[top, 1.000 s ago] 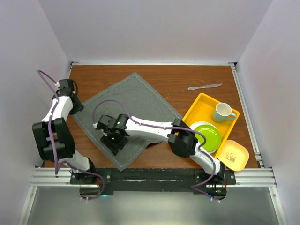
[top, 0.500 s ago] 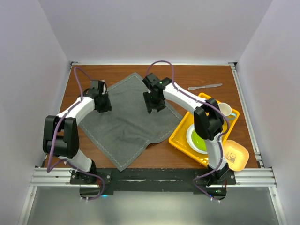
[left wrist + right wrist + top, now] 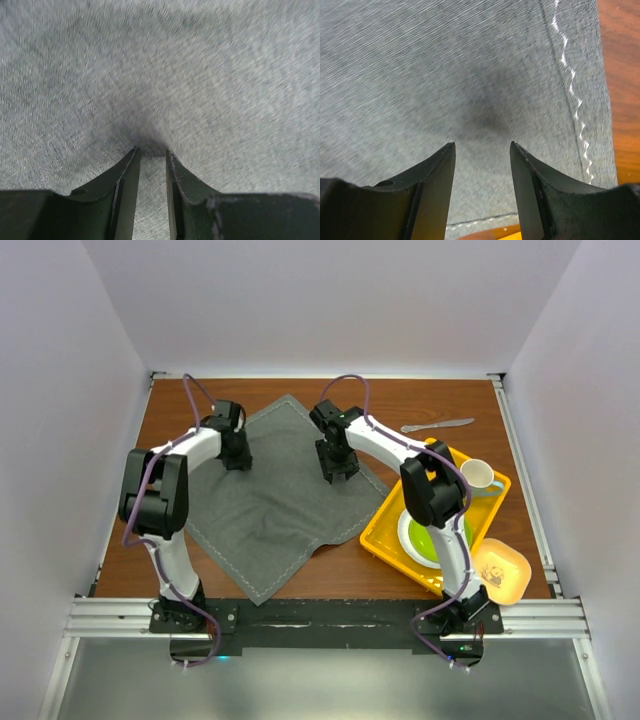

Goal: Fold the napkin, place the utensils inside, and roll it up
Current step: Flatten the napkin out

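Note:
The dark grey napkin (image 3: 275, 495) lies spread as a diamond on the wooden table, with a rumple at the middle of its lower right edge. My left gripper (image 3: 237, 454) stands on its upper left edge; in the left wrist view the gripper (image 3: 151, 150) has its jaws nearly together, tips pressed into the napkin (image 3: 210, 75) with cloth between them. My right gripper (image 3: 337, 468) is over the upper right edge; in the right wrist view the gripper (image 3: 482, 144) is open just above the napkin (image 3: 420, 70). A silvery utensil (image 3: 437, 426) lies at the back right.
A yellow tray (image 3: 385, 532) sits right of the napkin with a green plate (image 3: 432, 540) and a mug (image 3: 478, 476) in it. A small yellow bowl (image 3: 498, 573) sits at the front right. White walls close in the table's sides and back.
My left gripper has moved right onto the napkin's upper left edge. My right arm swung from the napkin's near part to its upper right edge and has since barely moved.

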You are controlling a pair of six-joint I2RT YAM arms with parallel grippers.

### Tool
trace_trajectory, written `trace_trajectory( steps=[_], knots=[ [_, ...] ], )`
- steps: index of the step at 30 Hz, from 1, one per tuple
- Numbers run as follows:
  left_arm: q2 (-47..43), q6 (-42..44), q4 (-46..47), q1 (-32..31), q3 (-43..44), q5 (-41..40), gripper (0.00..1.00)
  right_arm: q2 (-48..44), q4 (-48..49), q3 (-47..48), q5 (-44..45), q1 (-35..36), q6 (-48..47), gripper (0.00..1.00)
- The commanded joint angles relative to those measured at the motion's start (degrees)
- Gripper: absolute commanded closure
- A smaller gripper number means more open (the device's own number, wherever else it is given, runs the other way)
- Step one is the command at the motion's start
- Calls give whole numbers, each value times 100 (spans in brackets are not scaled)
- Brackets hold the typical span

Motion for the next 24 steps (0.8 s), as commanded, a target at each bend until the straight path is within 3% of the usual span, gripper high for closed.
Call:
trace_trajectory(
  steps=[1, 12, 19, 24],
  knots=[
    [275, -185, -18, -19, 429, -18, 68, 71, 278, 209, 152, -109, -139, 48],
    [856, -239, -255, 121, 965, -193, 67, 764, 973, 630, 424, -241, -288, 48],
    [716, -89, -466, 245, 1300, -307, 66, 1600, 622, 2438, 530, -565, -420, 48],
    [41, -98, -466, 280, 1055, -342, 64, 1390, 279, 3223, -74, -619, -298, 43]
  ],
)
